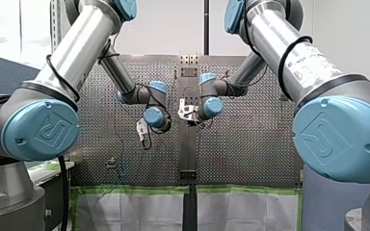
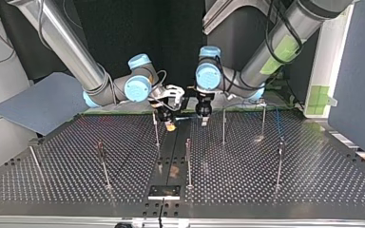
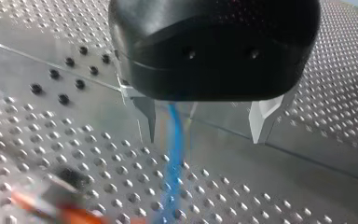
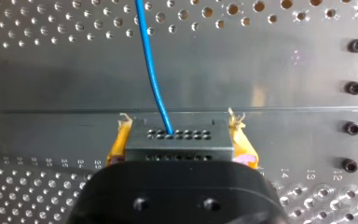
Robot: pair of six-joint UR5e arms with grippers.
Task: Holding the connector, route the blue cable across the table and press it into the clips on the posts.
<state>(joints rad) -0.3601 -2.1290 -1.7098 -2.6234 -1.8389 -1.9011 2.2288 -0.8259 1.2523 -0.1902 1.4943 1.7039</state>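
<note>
My right gripper (image 4: 179,134) is clamped on the connector (image 4: 179,145), a dark block with rows of small holes, squeezed from both sides by my yellow pads (image 4: 119,142). The cable (image 4: 150,65) leaves one hole in the connector's upper row and runs ahead of the gripper. It goes away over the table (image 4: 51,60), from the plain middle strip onto the perforated part.

My left gripper (image 3: 204,140) hangs spread above the table, its metal fingers (image 3: 147,116) well apart and gripping nothing. The cable passes down between them, much nearer one finger than the other. It is blurred there, so I can't tell whether it touches that finger.

In the top view both grippers hang close together over the far middle of the table, just above its surface. My right one is towards the view's left and my left one towards its right, near each other but apart. Thin posts (image 2: 188,161) stand upright about the table. One is just beside my right gripper, and another is near my left gripper on its outer side. At that view's right a short blue stretch of cable shows between two more posts, well apart from both grippers
</note>
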